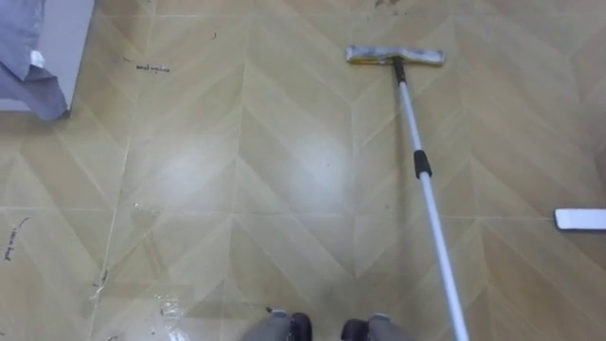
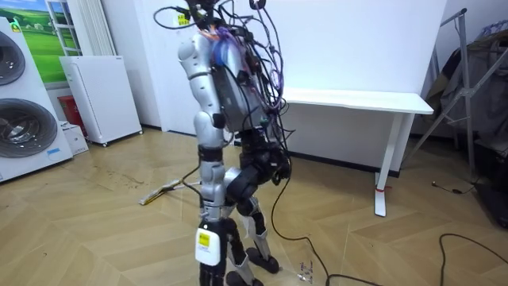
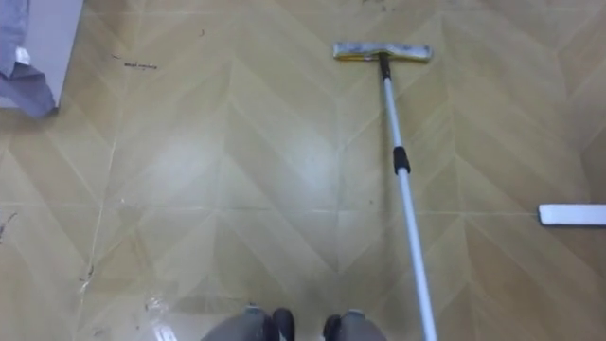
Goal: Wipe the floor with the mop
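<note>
A: Where is the mop to be found?

B: The mop head point(image 1: 395, 56) is laid flat on the wooden floor point(image 1: 237, 142), well ahead of the robot and a little to its right. The pole point(image 1: 431, 204) is run back from it, past the feet, and out at the lower right of the eye views. How the fingers are set on the pole cannot be told, as its upper end is hidden behind the body in the room view.

A: What could go wrong from here?

B: With so long a reach, the head could be tipped onto one edge, and a strip of floor would be missed. A flat white foot point(image 1: 579, 220), probably the counter's point(image 2: 357, 99), lies near on the right. It could be struck if the pole is swung wide. Shiny streaks point(image 1: 161, 305) close to the left foot are judged to be wet, so a slip is to be feared if they are stepped on. The dark specks point(image 1: 151, 67) far left might be smeared rather than lifted.

A: And containers?

B: Two stacked washing machines point(image 2: 24, 119) and a small white fridge point(image 2: 99, 95) are stood at the room view's left. All doors are shut, so what is held inside cannot be told.
</note>
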### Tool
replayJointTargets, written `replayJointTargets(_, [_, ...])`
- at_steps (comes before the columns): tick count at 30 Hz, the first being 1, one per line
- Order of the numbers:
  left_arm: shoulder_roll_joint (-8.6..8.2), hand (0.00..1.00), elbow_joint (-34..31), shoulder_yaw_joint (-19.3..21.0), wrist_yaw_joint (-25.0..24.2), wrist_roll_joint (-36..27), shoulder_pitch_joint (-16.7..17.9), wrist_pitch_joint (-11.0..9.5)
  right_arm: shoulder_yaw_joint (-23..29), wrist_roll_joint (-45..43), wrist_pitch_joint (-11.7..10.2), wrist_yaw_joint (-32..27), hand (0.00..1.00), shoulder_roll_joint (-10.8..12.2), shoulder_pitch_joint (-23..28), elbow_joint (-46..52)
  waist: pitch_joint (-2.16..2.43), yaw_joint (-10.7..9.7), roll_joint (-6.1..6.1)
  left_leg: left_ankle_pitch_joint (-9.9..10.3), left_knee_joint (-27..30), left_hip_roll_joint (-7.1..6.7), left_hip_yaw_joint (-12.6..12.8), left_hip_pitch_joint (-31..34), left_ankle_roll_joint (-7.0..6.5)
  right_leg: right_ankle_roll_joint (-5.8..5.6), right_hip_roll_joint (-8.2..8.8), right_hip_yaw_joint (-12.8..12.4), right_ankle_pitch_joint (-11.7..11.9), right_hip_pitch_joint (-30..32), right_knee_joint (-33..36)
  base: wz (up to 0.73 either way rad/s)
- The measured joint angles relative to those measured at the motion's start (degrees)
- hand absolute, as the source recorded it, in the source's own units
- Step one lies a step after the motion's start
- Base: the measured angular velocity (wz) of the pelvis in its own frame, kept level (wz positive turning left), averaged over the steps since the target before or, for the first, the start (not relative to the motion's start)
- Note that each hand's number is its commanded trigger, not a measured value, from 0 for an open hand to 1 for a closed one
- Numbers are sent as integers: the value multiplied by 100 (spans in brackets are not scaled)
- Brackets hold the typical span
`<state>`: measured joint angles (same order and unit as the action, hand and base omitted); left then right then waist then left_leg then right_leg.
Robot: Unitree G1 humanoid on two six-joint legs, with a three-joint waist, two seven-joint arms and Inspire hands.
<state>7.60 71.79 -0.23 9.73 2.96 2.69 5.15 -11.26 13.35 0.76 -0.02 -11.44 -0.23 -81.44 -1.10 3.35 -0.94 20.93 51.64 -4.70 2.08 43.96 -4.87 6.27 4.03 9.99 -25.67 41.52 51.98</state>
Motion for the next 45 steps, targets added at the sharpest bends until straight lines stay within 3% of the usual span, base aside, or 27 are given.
replayJointTargets(1, [14,0,1,-94,-3,-82,6,36,3,8,54,24,100,6,-117,-105,10,30,-16,-125,608,14,-95,289,248,43,-14,39,-127,42,211,7])
replayJointTargets(2, [35,0,9,-159,-2,-181,18,116,12,-10,183,42,100,-5,-261,-142,8,133,20,-538,1418,37,-220,668,662,87,-57,20,-252,52,454,-23])
replayJointTargets(3, [62,0,16,-273,9,-378,83,147,18,-24,379,97,100,-80,-498,-214,-13,347,89,-1161,2255,53,-235,1080,760,123,-157,-67,-384,50,705,-53])
replayJointTargets(5, [116,0,50,-482,7,-758,203,120,4,-21,540,289,100,-251,-1017,-385,-27,626,144,-1818,3741,204,-269,1677,803,297,-203,-76,-505,35,1049,-91])
replayJointTargets(8, [331,0,53,-569,-10,-1036,210,-1,-34,36,524,621,100,-370,-1772,-318,-109,785,363,-1748,5235,240,-196,2578,731,324,-173,-209,-560,-22,1171,-36])
replayJointTargets(10, [450,0,47,-574,-34,-996,190,-74,-54,212,563,759,100,-405,-2131,-353,-178,863,530,-1607,5148,345,-146,2786,619,284,-162,-352,-578,-101,1115,-3])
replayJointTargets(13, [517,0,-24,-563,-210,-783,198,-37,-108,375,642,884,100,-648,-2216,-312,-145,956,470,-1443,3287,539,36,2427,550,-28,-160,-380,-746,-199,989,19])
replayJointTargets(14, [525,0,-48,-563,-377,-776,191,-16,-134,486,723,915,100,-788,-2181,-318,-97,949,352,-1352,1432,609,172,1800,449,-114,-137,-298,-826,-269,840,16])
replayJointTargets(16, [565,0,-18,-559,-506,-778,192,92,-130,524,771,976,100,-829,-2074,-305,-50,928,292,-1333,415,643,280,1352,421,-58,-59,-233,-879,-348,777,13])
replayJointTargets(17, [621,0,-8,-572,-630,-784,162,162,-125,580,813,1006,100,-838,-1962,-303,-50,863,292,-1009,-110,595,430,1092,50,-166,35,-206,-968,-441,749,27])
replayJointTargets(19, [675,0,49,-603,-756,-807,71,179,-71,594,909,1064,100,-826,-1883,-309,-59,723,348,-801,-106,485,727,1052,-187,-333,237,-292,-1071,-492,792,49])
replayJointTargets(21, [649,0,40,-733,-804,-848,-118,180,-121,889,870,1097,100,-834,-1621,-365,-42,492,308,-368,116,168,753,922,-393,-740,471,-469,-724,-343,1590,50])
replayJointTargets(22, [634,0,7,-730,-786,-847,-156,173,-134,910,861,1106,100,-840,-1548,-370,-31,445,276,-222,192,106,730,870,-425,-817,487,-516,-505,-234,1887,52])
replayJointTargets(23, [581,0,-7,-714,-730,-825,-288,164,-131,896,862,1110,100,-888,-1389,-393,-14,338,188,26,290,-85,590,783,-462,-841,455,-744,201,65,2564,65])
replayJointTargets(24, [506,0,-43,-713,-618,-768,-459,163,-131,936,845,1060,100,-977,-1168,-396,-6,190,25,150,382,-216,458,734,-525,-862,365,-912,539,462,3207,75])
replayJointTargets(27, [385,0,-108,-724,-322,-779,-682,-43,-125,986,834,656,100,-863,-598,-284,32,-33,-303,306,328,-298,250,597,-609,-836,276,-955,494,1372,3063,60])
replayJointTargets(29, [298,0,-87,-733,-262,-724,-591,-21,-84,1059,851,415,100,-551,-240,-300,41,-116,-352,311,8,-315,132,198,-607,-874,190,-991,427,1334,1261,12])
replayJointTargets(32, [222,0,-82,-729,-262,-722,-265,45,-95,1110,873,386,100,-363,-46,-325,55,-126,-364,323,-124,-315,-40,-171,-566,-676,115,-918,683,1142,-178,-17])
replayJointTargets(34, [148,0,-64,-658,-253,-723,11,234,-92,1054,892,364,100,-352,63,-315,61,-92,-376,469,16,-308,-183,-448,-278,-565,88,-728,1169,1018,-418,-24])
replayJointTargets(37, [143,0,-47,-519,-249,-736,89,257,-85,1064,1010,319,100,-370,-123,-320,31,133,-306,531,206,-287,-445,-592,-27,-259,125,-257,956,805,-251,-32])
replayJointTargets(38, [166,0,-27,-472,-236,-814,85,256,-33,1061,1110,332,100,-416,-365,-339,30,153,-282,402,599,-259,-445,-512,221,-226,138,-34,686,641,-226,-9])
replayJointTargets(39, [259,0,-34,-543,-231,-961,73,243,-29,1054,1241,350,100,-471,-640,-378,-15,246,-182,-44,1479,-103,-279,-183,612,-158,99,-1,378,547,-78,-25])
replayJointTargets(40, [403,0,-42,-688,-165,-1126,93,201,-19,1054,1400,410,100,-546,-958,-388,-28,467,29,-953,2426,18,-87,287,608,-82,-18,-202,112,538,204,-46])
replayJointTargets(41, [475,0,-44,-789,-130,-1193,108,176,-50,1052,1478,446,100,-597,-1177,-396,-62,560,156,-1448,2813,48,-12,513,622,-36,-31,-276,15,535,359,-77])
replayJointTargets(42, [586,0,-48,-911,-134,-1318,137,134,-144,1063,1558,522,100,-765,-1676,-384,-76,726,284,-1603,3312,199,31,1059,568,32,-114,-328,-126,529,544,-69])
replayJointTargets(43, [640,0,-55,-907,-146,-1358,138,109,-229,1095,1545,573,100,-861,-1909,-344,-105,805,359,-1474,3432,316,37,1322,515,32,-181,-377,-172,521,613,-69])
replayJointTargets(45, [763,0,-137,-767,-163,-1251,182,76,-391,1154,1248,682,100,-1128,-2423,-186,-176,976,512,-911,2341,502,-16,1730,569,-33,-232,-388,-341,241,615,-23])
